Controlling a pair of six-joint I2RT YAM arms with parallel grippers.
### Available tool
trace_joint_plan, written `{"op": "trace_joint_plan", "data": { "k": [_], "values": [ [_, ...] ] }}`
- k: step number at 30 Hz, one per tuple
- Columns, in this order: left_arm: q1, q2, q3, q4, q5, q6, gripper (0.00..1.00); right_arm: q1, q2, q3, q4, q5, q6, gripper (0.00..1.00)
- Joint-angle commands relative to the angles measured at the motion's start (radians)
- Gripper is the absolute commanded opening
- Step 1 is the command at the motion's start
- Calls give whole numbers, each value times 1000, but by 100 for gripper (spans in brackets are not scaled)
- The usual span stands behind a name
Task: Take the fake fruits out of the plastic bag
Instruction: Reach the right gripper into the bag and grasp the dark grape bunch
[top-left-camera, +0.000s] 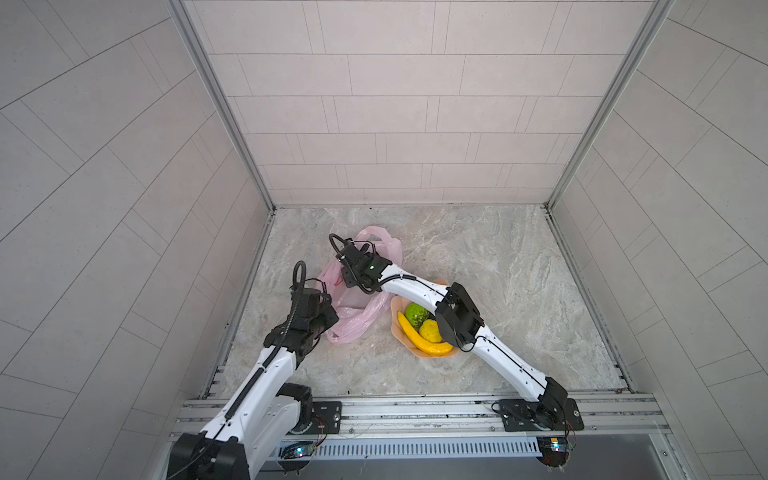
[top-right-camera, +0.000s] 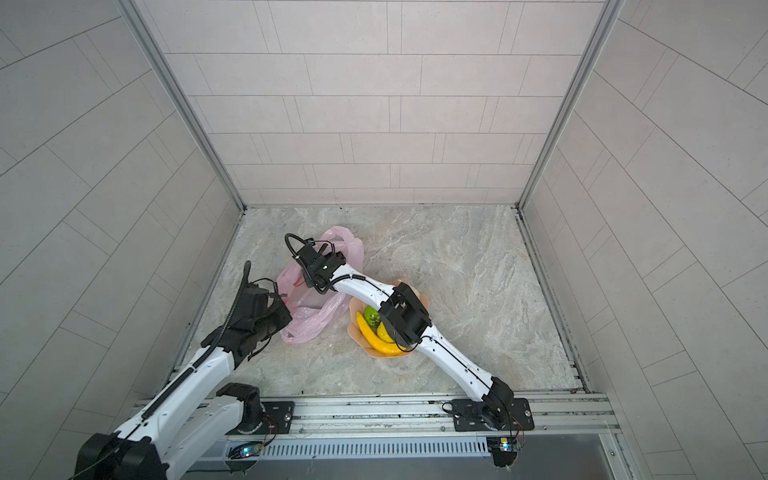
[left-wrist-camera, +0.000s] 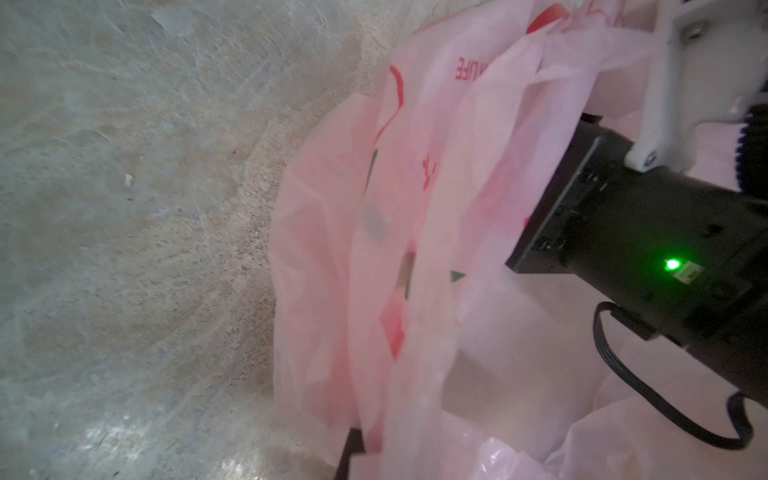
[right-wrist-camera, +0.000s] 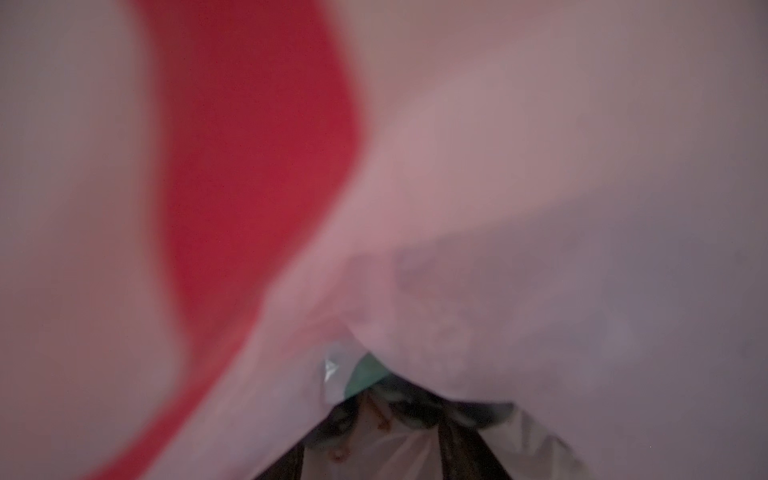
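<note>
The pink plastic bag (top-left-camera: 353, 299) (top-right-camera: 309, 309) lies crumpled left of centre on the marble floor. My left gripper (top-left-camera: 333, 321) (top-right-camera: 286, 318) is shut on its near edge; in the left wrist view the film runs into the gripper (left-wrist-camera: 365, 457) beside one dark finger (left-wrist-camera: 351, 453). My right gripper (top-left-camera: 351, 279) (top-right-camera: 312, 282) reaches into the bag's mouth, its tips hidden there. In the right wrist view its jaws (right-wrist-camera: 386, 419) stand apart amid pink film, with a dark glossy fruit (right-wrist-camera: 415, 403) just beyond them. A banana (top-left-camera: 422, 338), a green ball (top-left-camera: 415, 313) and a bumpy yellow fruit (top-left-camera: 430, 330) lie outside the bag.
Those three fruits rest in a peach scalloped dish (top-left-camera: 397, 305) (top-right-camera: 411, 291) just right of the bag, partly under my right arm's elbow (top-left-camera: 457, 316). Tiled walls close the floor on three sides. A metal rail (top-left-camera: 415, 409) runs along the front edge.
</note>
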Motion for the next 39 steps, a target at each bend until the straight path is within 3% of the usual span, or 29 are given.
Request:
{"op": "trace_joint_plan", "data": {
  "k": [1, 14, 28, 39],
  "values": [
    [-12, -15, -8, -7, 2, 13, 0, 5, 66, 60, -18, 74, -16, 46],
    [-19, -15, -6, -13, -24, 13, 0, -9, 68, 129, 4, 52, -10, 0],
    [-18, 23, 45, -66, -142, -13, 0, -8, -77, 123, -139, -85, -3, 0],
    [-16, 139, 149, -100, -276, -142, 0, -1, -210, 3, -138, -136, -29, 0]
  ]
}}
